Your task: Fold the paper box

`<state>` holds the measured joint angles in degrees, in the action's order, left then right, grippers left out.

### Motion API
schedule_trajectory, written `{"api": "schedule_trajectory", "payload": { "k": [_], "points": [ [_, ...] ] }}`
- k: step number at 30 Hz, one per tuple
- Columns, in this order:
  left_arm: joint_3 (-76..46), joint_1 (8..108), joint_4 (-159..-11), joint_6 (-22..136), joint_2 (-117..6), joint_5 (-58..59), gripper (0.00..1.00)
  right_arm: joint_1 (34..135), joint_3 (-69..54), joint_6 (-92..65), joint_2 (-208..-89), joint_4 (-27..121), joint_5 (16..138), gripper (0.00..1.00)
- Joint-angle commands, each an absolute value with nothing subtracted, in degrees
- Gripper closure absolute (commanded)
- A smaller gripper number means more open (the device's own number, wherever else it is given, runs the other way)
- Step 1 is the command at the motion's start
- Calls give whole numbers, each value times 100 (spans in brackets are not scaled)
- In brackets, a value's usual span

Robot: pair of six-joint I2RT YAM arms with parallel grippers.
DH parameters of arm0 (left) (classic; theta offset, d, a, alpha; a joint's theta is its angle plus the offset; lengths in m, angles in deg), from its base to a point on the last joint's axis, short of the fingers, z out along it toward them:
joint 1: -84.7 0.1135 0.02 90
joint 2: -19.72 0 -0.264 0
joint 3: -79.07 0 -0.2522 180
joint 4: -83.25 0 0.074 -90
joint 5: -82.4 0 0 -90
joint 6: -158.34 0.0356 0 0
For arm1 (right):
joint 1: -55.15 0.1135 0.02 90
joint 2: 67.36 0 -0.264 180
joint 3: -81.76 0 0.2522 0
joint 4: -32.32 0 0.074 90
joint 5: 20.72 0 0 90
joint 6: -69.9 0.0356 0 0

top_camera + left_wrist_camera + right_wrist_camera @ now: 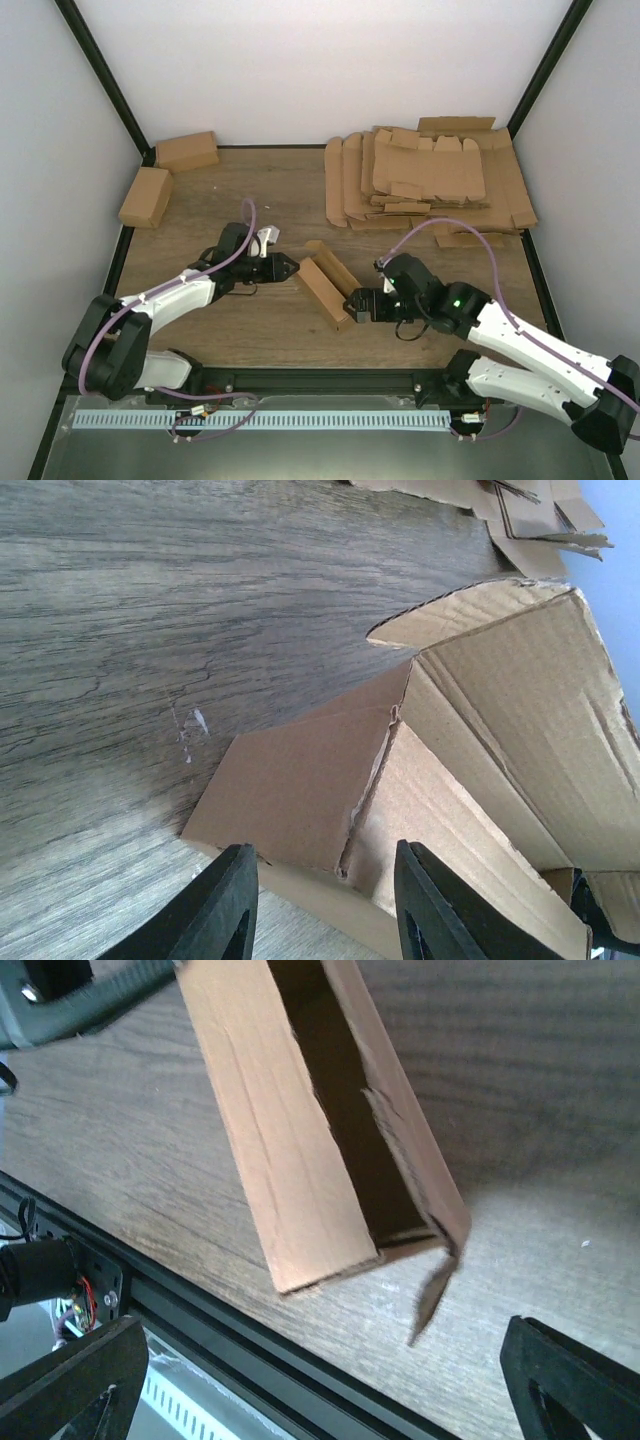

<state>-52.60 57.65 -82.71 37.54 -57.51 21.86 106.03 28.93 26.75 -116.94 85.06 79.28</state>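
Observation:
The paper box [325, 280] is a brown cardboard blank folded into an open trough, lying aslant at the table's middle. My left gripper [287, 267] is at its left end. In the left wrist view the gripper [325, 912] is open, and the box's end flap [300, 780] lies just ahead of the gap between the fingers, not clamped. My right gripper [353, 305] is at the box's near end. In the right wrist view it [320, 1390] is wide open, with the box's open end [300, 1160] and a loose small flap [432, 1300] ahead of it, apart from the fingers.
A heap of flat brown blanks [430, 180] lies at the back right. Two closed brown boxes [186, 151] [145, 197] sit at the back left. Black frame posts stand at the back corners. A metal rail [300, 380] runs along the near edge.

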Motion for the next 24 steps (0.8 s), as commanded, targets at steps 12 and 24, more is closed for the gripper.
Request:
{"api": "schedule_trajectory", "payload": {
  "k": [12,24],
  "points": [
    [-5171,5742,-8148,3831,-5596,2125,60,9145,1124,343,-13101,8342,8741,0],
    [-5282,5734,-8351,3759,-5696,2185,60,8971,1505,151,-13720,7572,10316,0]
  ]
}}
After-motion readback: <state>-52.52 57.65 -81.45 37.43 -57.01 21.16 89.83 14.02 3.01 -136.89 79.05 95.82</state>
